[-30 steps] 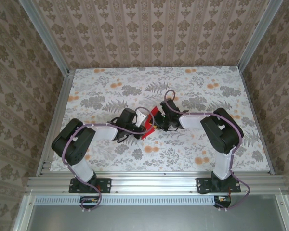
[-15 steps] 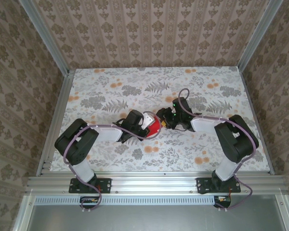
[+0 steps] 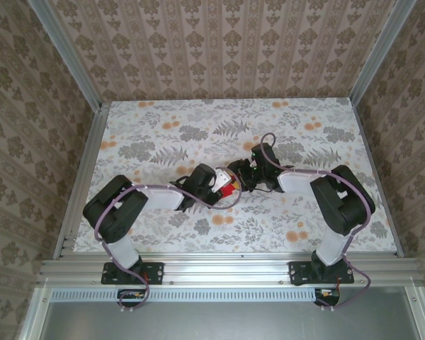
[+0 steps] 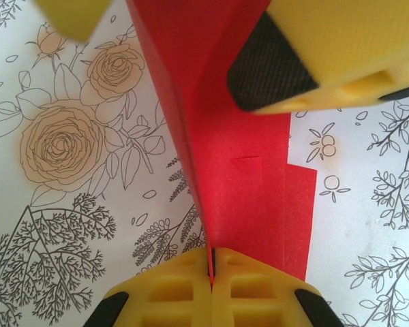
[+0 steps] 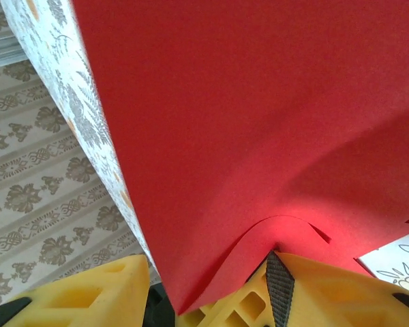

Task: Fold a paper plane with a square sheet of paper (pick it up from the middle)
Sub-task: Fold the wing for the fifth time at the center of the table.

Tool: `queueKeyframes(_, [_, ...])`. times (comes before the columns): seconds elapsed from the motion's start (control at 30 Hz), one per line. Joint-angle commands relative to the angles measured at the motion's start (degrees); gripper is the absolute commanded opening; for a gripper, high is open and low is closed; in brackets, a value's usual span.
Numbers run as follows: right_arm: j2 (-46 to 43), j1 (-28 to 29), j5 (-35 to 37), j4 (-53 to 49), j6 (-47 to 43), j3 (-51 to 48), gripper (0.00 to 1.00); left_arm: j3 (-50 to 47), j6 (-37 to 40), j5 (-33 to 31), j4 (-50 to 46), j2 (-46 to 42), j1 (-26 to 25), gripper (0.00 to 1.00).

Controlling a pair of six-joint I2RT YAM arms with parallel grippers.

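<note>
The square sheet of paper (image 4: 249, 170) is bright red and folded into layers with a sharp centre crease; it hangs just above the table between the two grippers (image 3: 227, 186). My left gripper (image 4: 212, 257) is shut on the crease's lower end, and it sits left of the paper in the top view (image 3: 217, 183). My right gripper (image 5: 203, 272) is open, with its yellow fingers (image 5: 88, 293) either side of a loose curled layer of the red paper (image 5: 245, 136). From above it sits right of the paper (image 3: 240, 173). Its padded finger (image 4: 327, 54) stands over the sheet.
The table (image 3: 304, 212) has a floral cloth and is bounded by aluminium rails (image 3: 227, 268) and patterned walls. The two arms meet at mid-table, elbows bent outward. A table edge (image 5: 88, 136) runs past in the right wrist view.
The right gripper has opened around the paper. Both wrists have shifted slightly, the left arm to the right. Less red paper shows from above than a second ago.
</note>
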Motion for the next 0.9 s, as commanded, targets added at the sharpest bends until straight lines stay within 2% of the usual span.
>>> queueKeyframes(0.0, [2.1, 0.7, -2.5, -2.0, 1.3, 2.5, 0.51, 1.0, 2.4, -2.5, -0.8, 1.4, -1.2, 0.0])
queueKeyframes(0.1, [2.9, 0.9, -2.6, -2.8, 1.0, 3.4, 0.49, 1.0, 2.6, -3.3, -0.6, 1.5, -1.6, 0.0])
queueKeyframes(0.2, [3.3, 0.9, -2.1, -3.7, 0.7, 3.5, 0.41, 0.9, 2.3, -3.8, -0.5, 1.5, -1.7, 0.0])
queueKeyframes(0.37, [2.3, 0.9, -0.5, -6.6, -1.1, 3.3, 0.24, 0.9, 1.5, -4.0, -0.8, 1.1, -1.7, 0.01])
queueKeyframes(0.5, [0.6, 0.7, 1.2, -9.2, -3.0, 3.4, 0.1, 0.8, -1.4, -3.3, -1.8, 0.2, -1.4, 0.09])
queueKeyframes(0.6, [0.2, 0.1, 0.9, -9.6, -4.7, 3.6, 0.03, 0.3, -7.6, 3.6, -2.7, -1.9, 1.3, 0.25])
queueKeyframes(0.67, [0.2, -0.4, 0.2, -9.6, -5.5, 3.6, 0.02, -0.6, -12.9, 12.0, -1.9, -3.6, 4.3, 0.38])
queueKeyframes(0.7, [0.3, -0.6, -0.2, -9.5, -5.8, 3.5, 0.02, -0.9, -15.0, 14.8, -1.1, -4.0, 5.6, 0.41])
queueKeyframes(0.77, [0.5, -1.1, -1.1, -9.1, -6.0, 3.3, 0.02, -2.0, -19.2, 20.3, 1.0, -4.6, 8.0, 0.44])
queueKeyframes(0.87, [0.7, -1.5, -1.7, -8.3, -5.9, 2.8, 0.02, -3.7, -23.2, 25.3, 4.3, -4.5, 10.1, 0.46])
